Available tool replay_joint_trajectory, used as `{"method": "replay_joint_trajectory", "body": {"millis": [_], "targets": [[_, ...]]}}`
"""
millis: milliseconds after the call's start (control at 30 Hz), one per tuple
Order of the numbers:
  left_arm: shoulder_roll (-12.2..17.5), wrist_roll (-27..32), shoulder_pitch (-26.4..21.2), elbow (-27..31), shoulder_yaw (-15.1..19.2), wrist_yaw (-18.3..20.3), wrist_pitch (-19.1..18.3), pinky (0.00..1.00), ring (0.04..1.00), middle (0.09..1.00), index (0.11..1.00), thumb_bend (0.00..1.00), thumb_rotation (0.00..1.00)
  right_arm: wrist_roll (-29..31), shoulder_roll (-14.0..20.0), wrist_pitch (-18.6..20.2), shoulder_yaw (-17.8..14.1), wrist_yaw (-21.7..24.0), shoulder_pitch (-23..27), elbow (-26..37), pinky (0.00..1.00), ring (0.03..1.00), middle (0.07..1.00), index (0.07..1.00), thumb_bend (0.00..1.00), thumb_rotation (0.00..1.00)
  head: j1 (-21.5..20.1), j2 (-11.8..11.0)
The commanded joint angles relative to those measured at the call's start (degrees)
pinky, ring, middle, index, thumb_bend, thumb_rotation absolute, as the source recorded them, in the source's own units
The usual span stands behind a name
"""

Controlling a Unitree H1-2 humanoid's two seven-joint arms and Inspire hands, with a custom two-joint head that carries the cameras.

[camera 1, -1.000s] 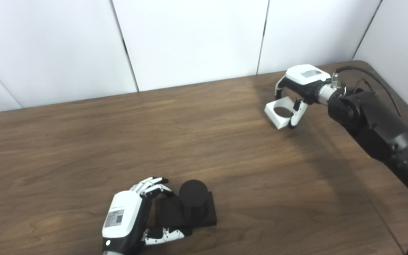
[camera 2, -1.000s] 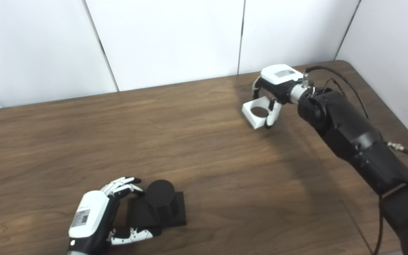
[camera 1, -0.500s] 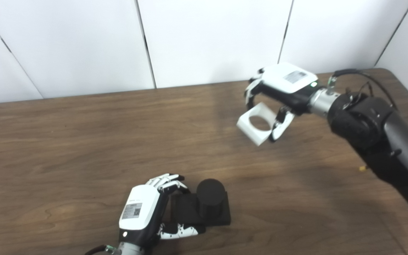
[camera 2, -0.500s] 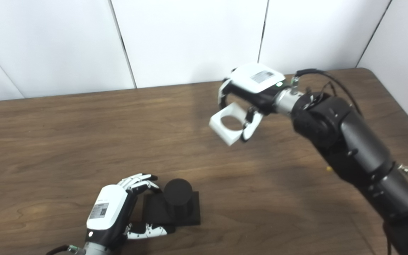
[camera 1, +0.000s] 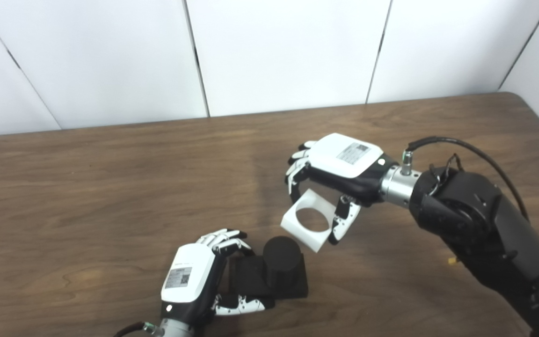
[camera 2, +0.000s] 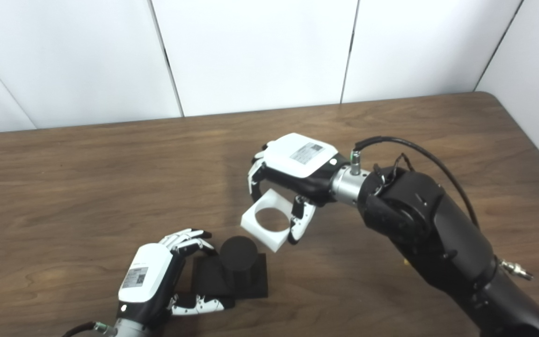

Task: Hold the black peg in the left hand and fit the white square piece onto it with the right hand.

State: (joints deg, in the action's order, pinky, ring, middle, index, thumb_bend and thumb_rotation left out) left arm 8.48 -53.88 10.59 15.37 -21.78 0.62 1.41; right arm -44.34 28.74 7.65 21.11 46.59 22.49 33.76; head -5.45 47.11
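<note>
The right hand (camera 1: 339, 164) grips the white square piece (camera 1: 308, 225) between its fingers (camera 1: 294, 171) on the far edge and its thumb (camera 1: 339, 224) on the near right edge. The piece is held clear of the table (camera 1: 87, 187), tilted a little, with its round hole open to view and the wood showing through it. It hangs just up and to the right of the black peg (camera 1: 281, 255), close to it but apart from it; the piece's lowest corner sits near the peg's top rim without touching.

The left hand (camera 1: 192, 278) is closed on the peg's flat square black base (camera 1: 251, 281): its fingers (camera 1: 222, 238) curl over the far left edge and its thumb (camera 1: 241, 305) lies along the near edge. The base rests on the table and the round peg stands upright from it, on the side away from the palm.

The right arm (camera 1: 480, 229), black with a cable looping over its wrist, reaches in from the lower right. White wall panels (camera 1: 288, 51) stand behind the table's far edge.
</note>
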Motion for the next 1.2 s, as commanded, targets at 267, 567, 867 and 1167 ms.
{"method": "replay_joint_trajectory", "body": {"millis": [267,567,867,1167], "targets": [[0.08,-0.36,-0.25,0.00,-1.12,1.61,-0.76,0.80,0.834,0.792,0.488,0.51,0.05,0.51,-1.76,0.51,-2.01,1.63,0.44,4.34,0.99,0.903,0.772,0.483,0.52,0.13,0.26,0.07],[0.13,-0.25,-0.29,0.17,-1.22,1.67,-1.05,0.79,0.835,0.793,0.488,0.51,0.05,0.65,-2.23,-0.03,-3.38,1.78,1.52,4.43,0.99,0.899,0.771,0.483,0.52,0.13,0.28,0.07],[0.53,-0.03,-0.42,-0.17,-1.17,1.31,-0.67,0.79,0.834,0.792,0.488,0.51,0.05,0.63,-1.98,-0.54,-4.19,2.05,3.66,2.99,0.97,0.894,0.765,0.483,0.52,0.13,-0.69,-0.18],[1.08,0.49,-0.34,-0.38,-0.85,0.92,-0.34,0.78,0.831,0.792,0.488,0.51,0.05,1.49,-1.02,-1.77,-5.36,0.90,4.24,0.89,0.96,0.890,0.758,0.483,0.52,0.13,-1.93,-0.43]]}}
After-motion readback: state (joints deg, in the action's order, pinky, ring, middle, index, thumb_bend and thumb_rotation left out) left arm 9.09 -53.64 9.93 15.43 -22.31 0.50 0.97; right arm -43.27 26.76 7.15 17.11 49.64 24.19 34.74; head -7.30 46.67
